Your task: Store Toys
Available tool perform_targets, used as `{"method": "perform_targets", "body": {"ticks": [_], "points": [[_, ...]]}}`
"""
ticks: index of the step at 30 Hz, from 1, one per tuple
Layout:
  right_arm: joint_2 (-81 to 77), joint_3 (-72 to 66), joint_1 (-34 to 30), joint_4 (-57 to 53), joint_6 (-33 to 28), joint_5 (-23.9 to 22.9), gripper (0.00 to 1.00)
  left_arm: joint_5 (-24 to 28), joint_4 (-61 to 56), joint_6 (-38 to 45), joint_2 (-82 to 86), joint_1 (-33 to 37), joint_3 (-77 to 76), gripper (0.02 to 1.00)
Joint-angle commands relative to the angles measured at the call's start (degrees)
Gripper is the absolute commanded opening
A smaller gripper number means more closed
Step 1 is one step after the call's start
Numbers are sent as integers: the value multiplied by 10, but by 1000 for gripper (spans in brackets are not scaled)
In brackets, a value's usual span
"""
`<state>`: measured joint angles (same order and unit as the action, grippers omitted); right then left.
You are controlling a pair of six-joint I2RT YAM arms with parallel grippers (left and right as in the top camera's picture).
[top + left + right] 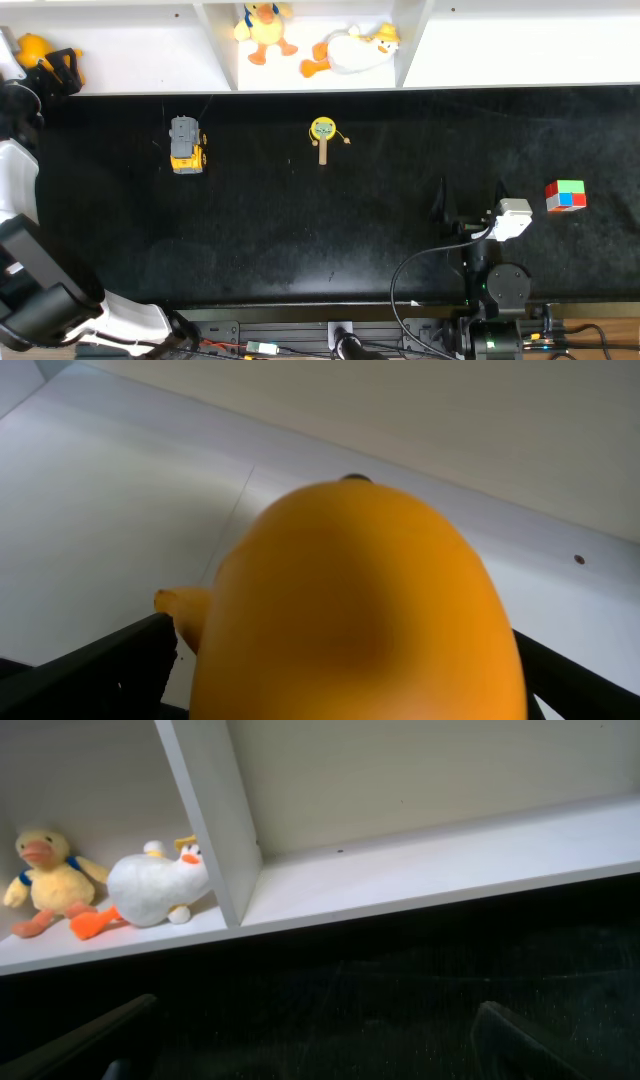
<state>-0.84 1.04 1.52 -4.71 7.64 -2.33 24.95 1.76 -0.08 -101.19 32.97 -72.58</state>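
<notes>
The left gripper (57,67) is open around a smooth, rounded orange toy (350,610), with a black finger on either side of it. The toy rests inside the left compartment of the white shelf (500,50). A small pointed bit on the toy's side may be a beak, but the close view makes that hard to judge.

In the middle compartment a fuzzy yellow duck (263,25) sits beside a plump white duck (350,50) with orange feet, which lies on its side. A flat white divider (205,810) separates them from the right compartment.

Three toys lie well apart on the black mat (260,230): a yellow and grey truck (186,145) on the left, a round yellow rattle (323,135) with a wooden handle near the middle, and a cube (565,196) of coloured squares on the right.

The right gripper (469,198) hovers well above the mat near the cube, its fingers spread wide and holding nothing. Nothing lies between it and the shelf. The mat looks matte and slightly scuffed. Cables (430,270) loop along the near edge.
</notes>
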Motion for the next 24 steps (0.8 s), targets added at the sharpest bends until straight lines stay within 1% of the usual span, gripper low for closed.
{"method": "perform_targets", "body": {"ticks": [1, 5, 6, 13, 17, 21, 22, 24], "points": [[6, -8, -2, 3, -1, 4, 996, -14, 23, 3, 20, -6, -6, 998], [6, -8, -2, 3, -1, 4, 996, -37, 85, 3, 49, -6, -5, 998], [6, -8, -2, 3, -1, 4, 996, -46, 118, 12, 61, -6, -4, 998], [6, -8, -2, 3, -1, 4, 996, -50, 223, 50, 103, -8, 11, 998], [6, -8, -2, 3, -1, 4, 996, -67, 225, 52, 157, -16, 75, 998], [6, -8, -2, 3, -1, 4, 996, -67, 207, 52, 243, -40, 172, 998], [6, -8, -2, 3, -1, 4, 996, -70, 207, 48, 290, -64, 221, 998], [6, -8, -2, 3, -2, 4, 993, -73, 208, 30, 330, -96, 266, 998]]}}
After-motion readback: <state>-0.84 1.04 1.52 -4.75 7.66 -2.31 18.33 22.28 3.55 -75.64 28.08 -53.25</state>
